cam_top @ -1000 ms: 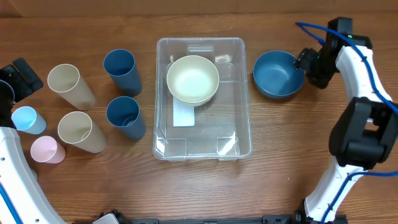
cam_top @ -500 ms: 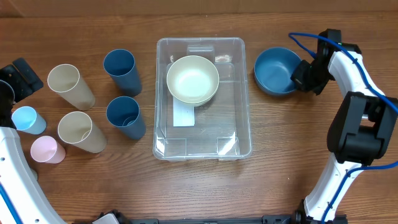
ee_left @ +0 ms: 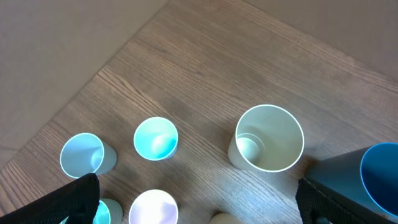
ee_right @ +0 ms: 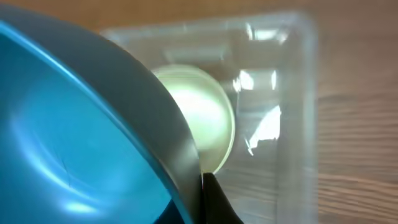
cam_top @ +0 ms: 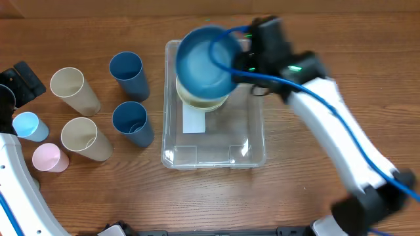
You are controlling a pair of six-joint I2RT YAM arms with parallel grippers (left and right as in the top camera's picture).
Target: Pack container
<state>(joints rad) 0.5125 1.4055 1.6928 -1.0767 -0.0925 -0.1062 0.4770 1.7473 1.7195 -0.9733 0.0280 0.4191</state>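
You're holding the blue bowl (cam_top: 205, 60) by its right rim, your right gripper (cam_top: 244, 60) clamping tight on it. In the right wrist view one dark finger (ee_right: 214, 200) is pressing against the bowl's edge.

The container (cam_top: 257, 134) is sitting in the middle of the table, and your right gripper is hanging over its far right part, inside its outline. The bowl is reaching left from the gripper, across the container's far half. The cream bowl (cam_top: 205, 103) is lying inside the container directly beneath it. From overhead only the cream bowl's near edge is peeking out from under the blue one. The two bowls are not touching. The white label (cam_top: 193, 122) is showing through the clear base just beside the cream bowl, and the container's near half is showing only bare plastic.

Your left gripper (ee_left: 199, 196) is hanging at the far left of the table, well apart from the container, with its jaws spread wide and gripping nothing. Between it and the container, two dark blue cups (cam_top: 126, 69), two beige cups (cam_top: 71, 85), a light blue cup (cam_top: 27, 124) and a pink cup (cam_top: 47, 157) are standing upright.
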